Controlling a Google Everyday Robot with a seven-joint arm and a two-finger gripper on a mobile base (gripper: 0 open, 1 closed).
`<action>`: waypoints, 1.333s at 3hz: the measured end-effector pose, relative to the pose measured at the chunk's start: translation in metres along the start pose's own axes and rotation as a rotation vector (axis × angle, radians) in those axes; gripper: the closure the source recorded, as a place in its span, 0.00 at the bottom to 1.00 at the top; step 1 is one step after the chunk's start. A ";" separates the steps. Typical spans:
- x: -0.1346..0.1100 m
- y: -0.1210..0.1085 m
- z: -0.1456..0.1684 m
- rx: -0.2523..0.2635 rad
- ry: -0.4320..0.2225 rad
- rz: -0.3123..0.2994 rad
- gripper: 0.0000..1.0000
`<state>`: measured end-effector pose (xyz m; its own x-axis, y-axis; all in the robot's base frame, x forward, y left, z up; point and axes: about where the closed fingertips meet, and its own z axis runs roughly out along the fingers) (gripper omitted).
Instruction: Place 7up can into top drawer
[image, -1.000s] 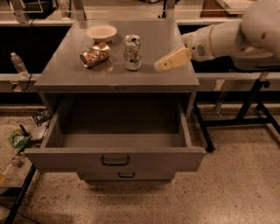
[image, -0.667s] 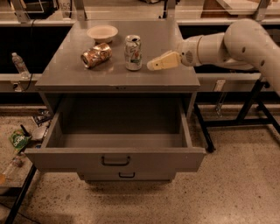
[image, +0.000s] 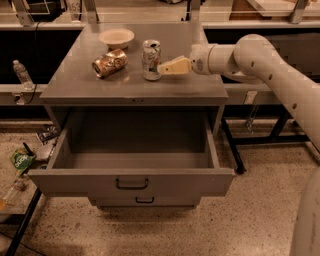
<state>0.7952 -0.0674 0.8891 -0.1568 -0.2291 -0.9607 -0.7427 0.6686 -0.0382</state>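
Holding the end effector (image: 172, 66) level and low over the counter (image: 190, 85), reaching in sideways on the pale arm (image: 260, 60), probably aiming at a side grasp at mid-height rather than a grab from above. Impossible to tell whether open or closed; showing nothing plainly gripped.

Finding the 7up can (image: 151, 60) upright right at the tip, touching or just beside, too close to call. Sitting on the counter and not yet in the drawer, so judging the step in hand as the final approach to the pick. Keeping the can upright seems to suit this level approach, offering a round side wall to close on.

Passing beyond the can, on the side away from the end effector: a dented brownish can (image: 109, 62) lying on its side, near but apart from the 7up can, close enough to risk a nudge if the push carries through. Farther back from that, a shallow pale bowl (image: 116, 37).

Looking below and forward of the end effector: the top drawer (image: 75, 181) pulled well out with its dark handle (image: 132, 184) facing the camera, waiting open as the can's destination, its mouth offering a straight drop once the can is lifted and carried forward. Peeking out underneath, a narrower lower drawer (image: 145, 201), shut or nearly so.
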 end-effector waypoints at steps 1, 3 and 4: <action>-0.006 0.014 0.026 -0.048 -0.025 -0.009 0.00; -0.023 0.044 0.069 -0.147 -0.062 -0.053 0.26; -0.012 0.043 0.069 -0.141 -0.046 -0.033 0.50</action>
<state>0.8099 0.0127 0.8797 -0.1038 -0.2145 -0.9712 -0.8315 0.5546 -0.0336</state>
